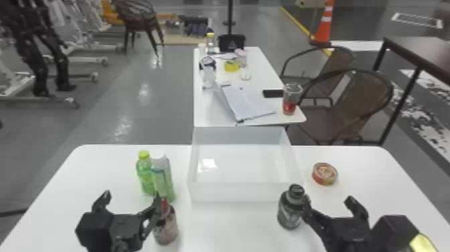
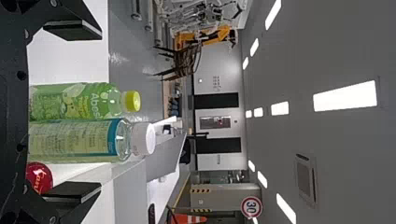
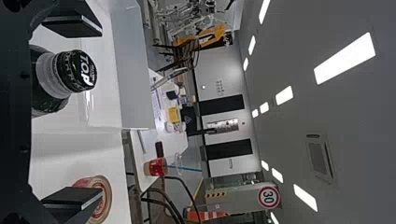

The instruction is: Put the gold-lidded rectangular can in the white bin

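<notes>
My left gripper [image 1: 132, 196] is over the near left of the table, open with nothing held; in its wrist view the left gripper [image 2: 99, 111] has its fingers wide apart. The right gripper [image 1: 327, 201] is over the near right, likewise open and holding nothing; the right gripper [image 3: 100, 113] has separated fingers in its wrist view. The white bin [image 1: 241, 192] stands between and beyond both grippers, open-topped. A low, round, red-and-gold can-like item [image 1: 324, 173] lies right of the bin, beyond the right gripper; in the right wrist view this round item [image 3: 103, 198] is partly behind a finger.
A green bottle [image 1: 144, 174] and a white-capped bottle [image 1: 163, 181] stand left of the bin. A red-capped bottle [image 1: 166, 226] is close by the left gripper's right finger. A dark bottle [image 1: 290, 209] stands beside the right gripper's left finger. Another table [image 1: 207, 107] lies behind.
</notes>
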Robot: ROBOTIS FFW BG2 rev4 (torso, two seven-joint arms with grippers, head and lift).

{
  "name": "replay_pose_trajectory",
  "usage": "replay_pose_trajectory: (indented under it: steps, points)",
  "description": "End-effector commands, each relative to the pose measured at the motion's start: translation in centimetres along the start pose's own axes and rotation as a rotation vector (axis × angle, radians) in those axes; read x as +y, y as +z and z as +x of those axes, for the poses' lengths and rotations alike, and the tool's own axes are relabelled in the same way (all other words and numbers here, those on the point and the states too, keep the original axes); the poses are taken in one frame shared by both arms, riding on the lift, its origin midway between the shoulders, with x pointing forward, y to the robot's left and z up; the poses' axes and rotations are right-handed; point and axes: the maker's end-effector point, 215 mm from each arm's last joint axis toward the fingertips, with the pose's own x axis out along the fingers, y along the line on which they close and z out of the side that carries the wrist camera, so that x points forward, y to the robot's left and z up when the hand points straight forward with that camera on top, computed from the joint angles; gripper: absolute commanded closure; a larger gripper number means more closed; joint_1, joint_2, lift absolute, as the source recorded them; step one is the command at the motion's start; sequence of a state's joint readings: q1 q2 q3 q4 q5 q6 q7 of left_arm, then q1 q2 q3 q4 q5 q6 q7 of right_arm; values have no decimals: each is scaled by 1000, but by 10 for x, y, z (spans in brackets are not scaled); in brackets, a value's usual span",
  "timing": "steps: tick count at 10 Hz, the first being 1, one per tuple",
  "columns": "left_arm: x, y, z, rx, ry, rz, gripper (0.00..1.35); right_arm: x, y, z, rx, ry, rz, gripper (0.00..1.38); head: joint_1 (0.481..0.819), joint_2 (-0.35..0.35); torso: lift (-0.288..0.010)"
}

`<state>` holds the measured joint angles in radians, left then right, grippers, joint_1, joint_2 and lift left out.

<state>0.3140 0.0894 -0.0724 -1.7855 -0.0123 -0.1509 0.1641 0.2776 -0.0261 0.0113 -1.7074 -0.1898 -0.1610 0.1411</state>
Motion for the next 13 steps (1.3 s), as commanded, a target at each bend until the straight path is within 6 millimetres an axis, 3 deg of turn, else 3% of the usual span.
replay_pose_trajectory:
  steps: [1,8,11,13]
  points:
    - [0,1,0,-2,0,-1,159,0,0,0,0,-1,0,96,549,0,-100]
    - [2,1,0,-5,4,-3,159,-3,10,-4,-16,2,-1,98,549,0,-100]
    - [3,0,-2,-13,7,-16,159,-43,22,-39,-31,-72,-12,98,549,0,-100]
    - [3,-4,-3,-2,9,-21,159,-87,22,-75,-55,-176,-26,98,549,0,-100]
